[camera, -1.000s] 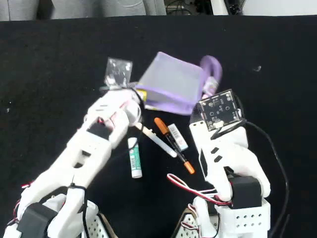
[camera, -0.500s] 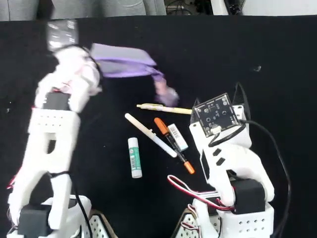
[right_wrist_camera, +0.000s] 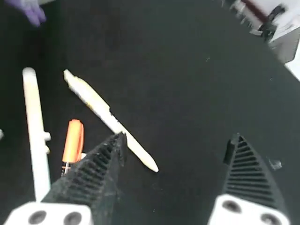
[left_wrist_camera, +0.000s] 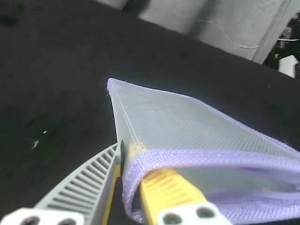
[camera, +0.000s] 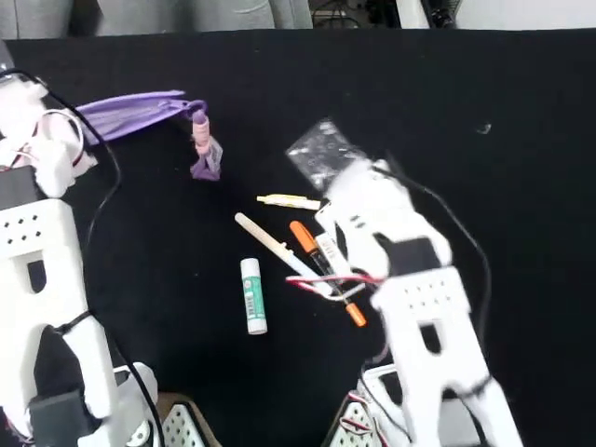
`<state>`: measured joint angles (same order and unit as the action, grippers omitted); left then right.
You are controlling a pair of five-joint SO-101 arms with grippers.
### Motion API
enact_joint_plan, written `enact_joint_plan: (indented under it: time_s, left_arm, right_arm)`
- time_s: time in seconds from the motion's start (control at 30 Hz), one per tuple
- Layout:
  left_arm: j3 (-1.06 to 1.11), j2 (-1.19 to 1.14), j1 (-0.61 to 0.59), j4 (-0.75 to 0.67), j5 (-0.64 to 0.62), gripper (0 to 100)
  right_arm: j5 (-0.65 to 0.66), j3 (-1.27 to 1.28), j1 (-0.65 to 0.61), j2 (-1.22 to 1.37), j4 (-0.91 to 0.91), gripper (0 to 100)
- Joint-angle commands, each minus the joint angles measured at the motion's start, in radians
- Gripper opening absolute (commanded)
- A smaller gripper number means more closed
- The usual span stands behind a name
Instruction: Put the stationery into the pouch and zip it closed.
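— Where do you have the pouch?

— At the far left of the desk (camera: 521,112), close to its back edge. My left gripper (left_wrist_camera: 124,168) has its fingers (left_wrist_camera: 164,187) clamped on one end of the pouch (left_wrist_camera: 197,122), which is pale mesh with purple trim. From above it shows edge-on, and its strap (camera: 203,149) hangs from the other end. I can't tell whether it touches the desk.

— And your right side?

— My right gripper (right_wrist_camera: 177,139) hangs over the pens with its black fingers wide apart. The cream pen (right_wrist_camera: 108,117) lies below it. Beside that are the orange marker (right_wrist_camera: 72,143) and the long white pen (right_wrist_camera: 35,126).

— Can you read any writing?

— The glue stick (camera: 252,296) carries a green-printed label. A small stick (camera: 332,256) lying against the orange marker has print too. Both are too small for me to make out.

— How much room is there?

— The stationery sits clustered mid-desk, well apart from the pouch, with black desk between them. More black desk runs right of that arm up to the back edge, where a white surface shows beyond it.
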<state>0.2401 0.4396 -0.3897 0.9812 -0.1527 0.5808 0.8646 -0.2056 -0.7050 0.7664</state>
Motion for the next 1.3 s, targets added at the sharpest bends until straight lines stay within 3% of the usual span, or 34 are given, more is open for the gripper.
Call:
enact_joint_plan:
  time_s: [0.0, 0.33, 0.63, 0.77, 0.97, 1.27]
  left_arm:
    - [-0.027, 0.009, -0.013, 0.003, 0.005, 3]
    - [-0.002, 0.009, -0.008, 0.006, 0.005, 3]
    - [0.018, 0.009, -0.008, 0.003, 0.005, 3]
    - [0.018, 0.009, -0.008, 0.003, 0.003, 3]
    - [0.018, 0.009, -0.008, 0.003, 0.000, 3]
    - [0.018, 0.009, -0.008, 0.003, 0.000, 3]
  right_arm:
    - [0.077, -0.051, 0.002, 0.139, -0.092, 32.5]
    - [0.308, -0.059, 0.143, 0.530, -0.338, 32.5]
    - [0.393, -0.246, 0.183, 0.823, -0.342, 32.5]
    - [0.414, -0.372, 0.183, 0.903, -0.203, 31.3]
    - [0.514, -0.478, 0.180, 0.911, 0.034, 18.6]
    - [0.514, -0.469, 0.176, 0.828, 0.098, 28.0]
